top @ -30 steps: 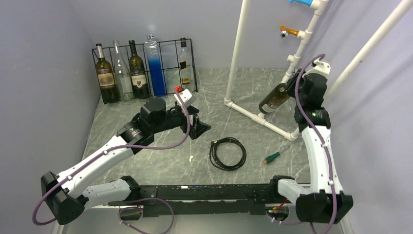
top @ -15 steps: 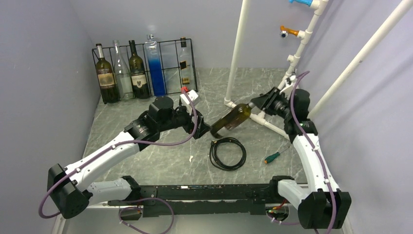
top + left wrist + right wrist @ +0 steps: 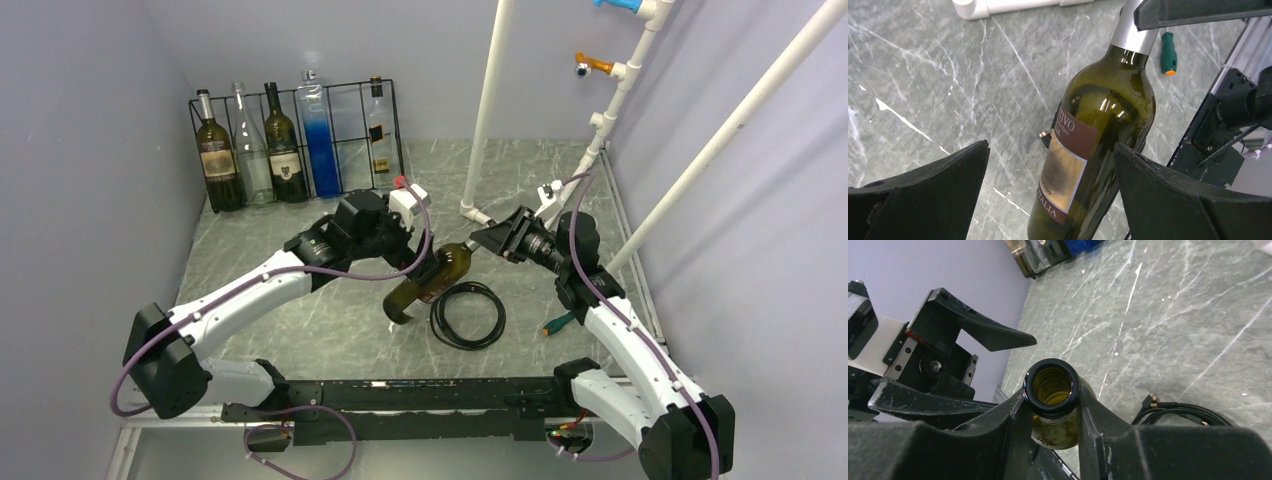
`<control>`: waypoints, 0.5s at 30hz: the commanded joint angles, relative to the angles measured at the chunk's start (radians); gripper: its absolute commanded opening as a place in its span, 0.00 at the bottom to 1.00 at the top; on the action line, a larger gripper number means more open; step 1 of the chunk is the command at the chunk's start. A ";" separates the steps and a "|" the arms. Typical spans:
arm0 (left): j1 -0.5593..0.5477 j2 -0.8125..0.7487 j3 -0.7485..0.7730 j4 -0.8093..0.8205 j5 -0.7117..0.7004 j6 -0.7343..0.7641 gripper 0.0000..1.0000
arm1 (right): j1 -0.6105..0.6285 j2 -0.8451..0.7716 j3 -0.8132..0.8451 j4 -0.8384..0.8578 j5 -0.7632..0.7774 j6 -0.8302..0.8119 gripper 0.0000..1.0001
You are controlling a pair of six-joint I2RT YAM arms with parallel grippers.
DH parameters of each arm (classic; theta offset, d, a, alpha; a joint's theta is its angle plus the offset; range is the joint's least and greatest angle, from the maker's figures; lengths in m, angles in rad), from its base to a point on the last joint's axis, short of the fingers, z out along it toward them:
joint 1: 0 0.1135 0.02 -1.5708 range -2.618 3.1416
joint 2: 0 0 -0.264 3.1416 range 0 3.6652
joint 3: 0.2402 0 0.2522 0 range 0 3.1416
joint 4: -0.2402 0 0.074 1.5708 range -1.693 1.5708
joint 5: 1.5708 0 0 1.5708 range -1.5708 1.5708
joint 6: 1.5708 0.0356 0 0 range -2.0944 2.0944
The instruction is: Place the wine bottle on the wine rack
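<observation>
Top external: wine bottle (image 3: pixel 420 288) tight in right end effector (image 3: pixel 481 243), untouched inside open left end effector (image 3: pixel 1048 150)

Left end effector (image 3: pixel 424 266) spread wide, angled downward, facing the right end effector (image 3: pixel 484 241), which is clamped tight

The wine bottle (image 3: pixel 1108 100) is seen as glossy olive-green glass, with a matt paper label (image 3: pixel 1068 165) and a silvery foil collar (image 3: pixel 1133 35) at twelve o'clock from it. The table (image 3: pixel 948 75) is finished like smooth grey marble. The fingers (image 3: pixel 938 190) of the left gripper (image 3: pixel 1050 150) appear to be matt black plastic. The wine rack (image 3: pixel 347 130) is formed of thin black wire.
</observation>
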 commanded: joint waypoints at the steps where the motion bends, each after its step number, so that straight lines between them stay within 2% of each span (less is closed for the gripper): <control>1: 0.001 0.059 0.056 -0.018 0.025 0.023 0.99 | 0.011 -0.005 -0.003 0.205 -0.033 0.093 0.00; 6: -0.003 0.105 0.056 0.021 0.115 0.022 1.00 | 0.010 -0.003 -0.005 0.198 -0.030 0.077 0.00; 15: -0.038 0.122 0.048 0.059 0.164 0.030 0.99 | 0.011 -0.042 -0.013 0.145 0.012 0.040 0.00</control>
